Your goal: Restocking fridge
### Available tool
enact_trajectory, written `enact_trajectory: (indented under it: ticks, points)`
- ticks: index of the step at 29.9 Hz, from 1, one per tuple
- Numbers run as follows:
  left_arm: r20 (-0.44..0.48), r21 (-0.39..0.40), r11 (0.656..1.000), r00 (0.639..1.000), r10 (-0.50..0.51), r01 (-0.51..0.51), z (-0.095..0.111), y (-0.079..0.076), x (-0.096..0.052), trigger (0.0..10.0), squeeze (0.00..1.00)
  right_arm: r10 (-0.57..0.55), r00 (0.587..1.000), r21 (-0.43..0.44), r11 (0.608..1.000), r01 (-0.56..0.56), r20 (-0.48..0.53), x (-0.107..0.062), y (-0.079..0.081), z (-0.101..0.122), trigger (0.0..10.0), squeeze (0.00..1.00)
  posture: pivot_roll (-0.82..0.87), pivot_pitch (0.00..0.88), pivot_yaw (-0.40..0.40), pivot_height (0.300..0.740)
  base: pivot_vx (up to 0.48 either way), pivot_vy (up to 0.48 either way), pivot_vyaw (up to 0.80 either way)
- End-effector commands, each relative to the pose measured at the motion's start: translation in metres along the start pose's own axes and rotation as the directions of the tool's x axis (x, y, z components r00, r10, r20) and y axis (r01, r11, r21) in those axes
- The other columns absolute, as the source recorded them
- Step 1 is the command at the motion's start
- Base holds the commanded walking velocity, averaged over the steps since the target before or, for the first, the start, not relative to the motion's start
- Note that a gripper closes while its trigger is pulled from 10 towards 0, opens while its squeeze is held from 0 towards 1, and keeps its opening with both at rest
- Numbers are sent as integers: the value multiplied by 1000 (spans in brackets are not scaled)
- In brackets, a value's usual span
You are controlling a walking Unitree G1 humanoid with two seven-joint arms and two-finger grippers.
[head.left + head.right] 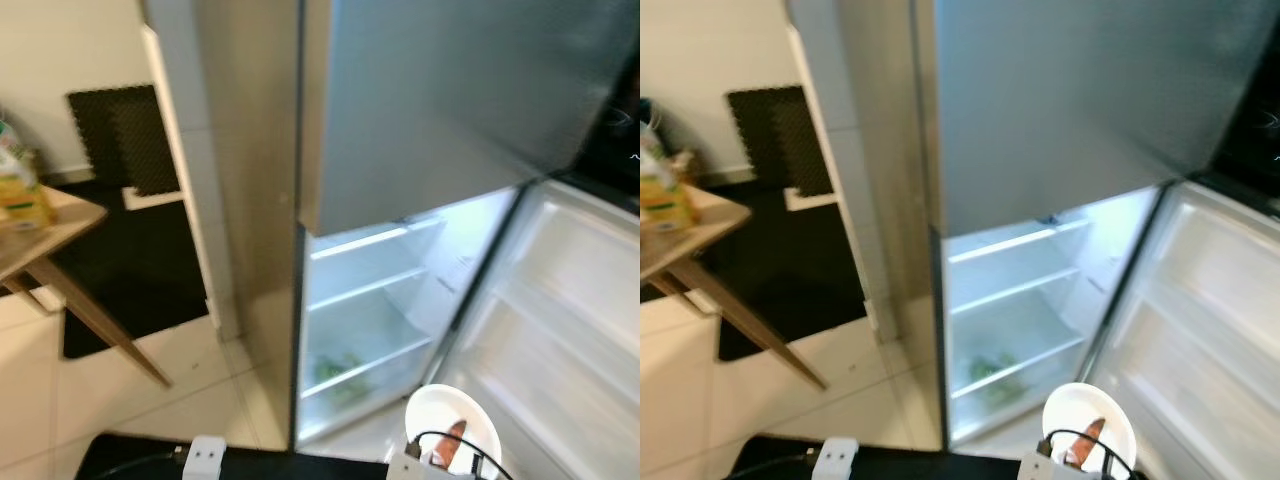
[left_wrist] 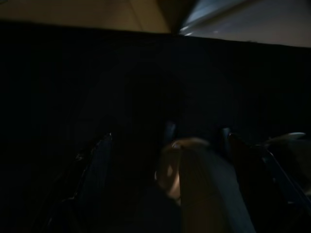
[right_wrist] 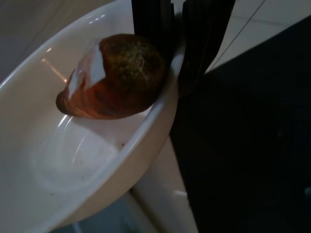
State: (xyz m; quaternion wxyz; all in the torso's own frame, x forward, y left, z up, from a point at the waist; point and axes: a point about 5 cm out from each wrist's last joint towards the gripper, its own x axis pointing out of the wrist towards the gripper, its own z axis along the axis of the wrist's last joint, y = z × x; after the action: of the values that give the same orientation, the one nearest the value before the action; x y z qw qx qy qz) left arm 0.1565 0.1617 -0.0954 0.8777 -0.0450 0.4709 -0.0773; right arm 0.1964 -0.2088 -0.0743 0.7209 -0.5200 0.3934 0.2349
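Note:
The fridge's lower compartment stands open and lit, with white shelves and some green vegetables on a low shelf. Its door is swung out to the right. The steel upper door is closed. In front of the opening, low in the eye views, is a white bowl holding a brown-orange root vegetable. My right gripper is shut on the bowl's rim. The left wrist view is very dark, and my left gripper is only faintly made out there.
A wooden table stands at the left with a yellow package on it. A black mat lies on the pale tiled floor beside the fridge's steel side. My own dark body lies along the bottom edge.

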Motion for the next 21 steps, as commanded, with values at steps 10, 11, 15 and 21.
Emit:
enact_trajectory:
  ticks: [10, 11, 15, 21]
  points:
    - [-10, 12, 1000, 1000, -2, 2, 0, 0, 0, 10000, 0, 13, 1000, 12, 1000, -13, -17, -1, 3, -4, 10000, 0, -28, 0, -47, 740, 0, 0, 800]
    - [-10, 12, 1000, 1000, -2, 2, 0, 0, 0, 10000, 0, 13, 1000, 12, 1000, -13, -17, -1, 3, -4, 10000, 0, -28, 0, -47, 740, 0, 0, 800]
    - [-13, 14, 1000, 1000, -6, 7, 1, 0, 0, 10000, 0, 10, 1000, 12, 1000, -10, -20, -1, 3, -4, 10000, 0, -32, 0, -44, 740, 0, 0, 800]
    - [-14, 13, 1000, 1000, -11, 12, 1, -1, 1, 10000, 0, -5, 999, 15, 1000, 5, -36, -1, 4, -8, 10000, 0, -35, 0, -45, 740, 0, 0, 267]
